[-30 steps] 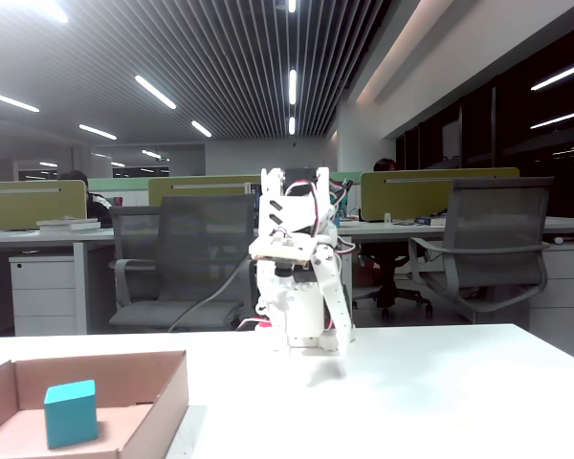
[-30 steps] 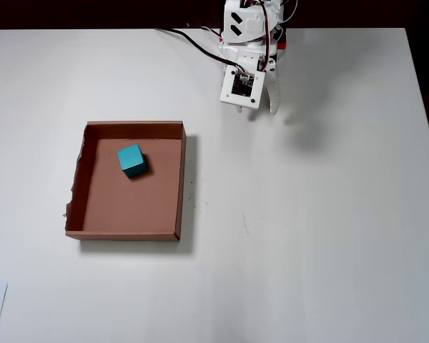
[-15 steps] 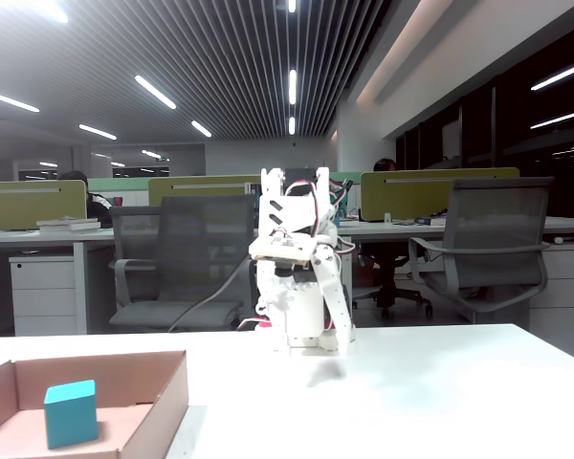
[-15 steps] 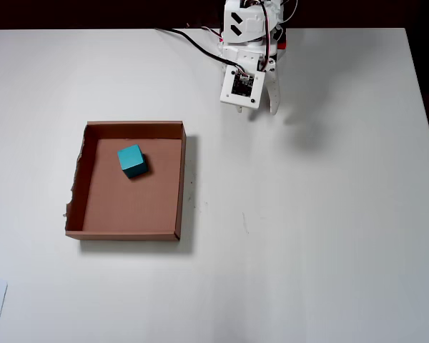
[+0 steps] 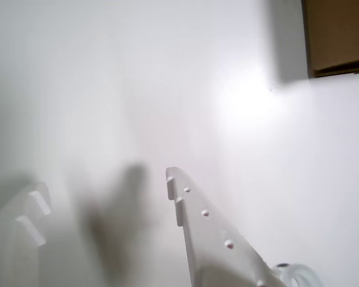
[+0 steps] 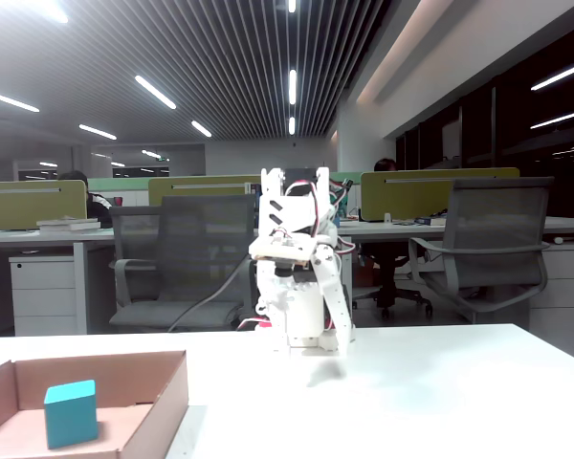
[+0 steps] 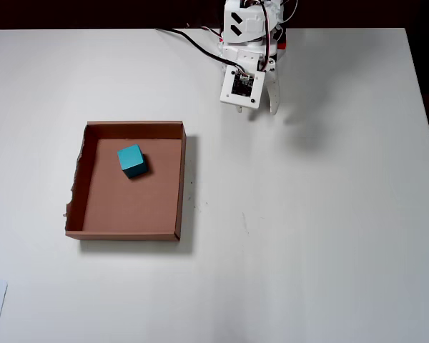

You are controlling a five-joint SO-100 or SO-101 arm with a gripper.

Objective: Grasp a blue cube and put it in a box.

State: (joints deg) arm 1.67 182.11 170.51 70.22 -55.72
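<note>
While my wrist view shows the gripper spread wide, empty, over bare table | fixed view: blue cube inside box | overhead view: cube sits toward the box's far wall, arm well apart.

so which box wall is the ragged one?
In the overhead view, the left wall of the box: its edge is torn and uneven, while the other three run straight. The blue cube sits inside, nearer the top wall.
</note>
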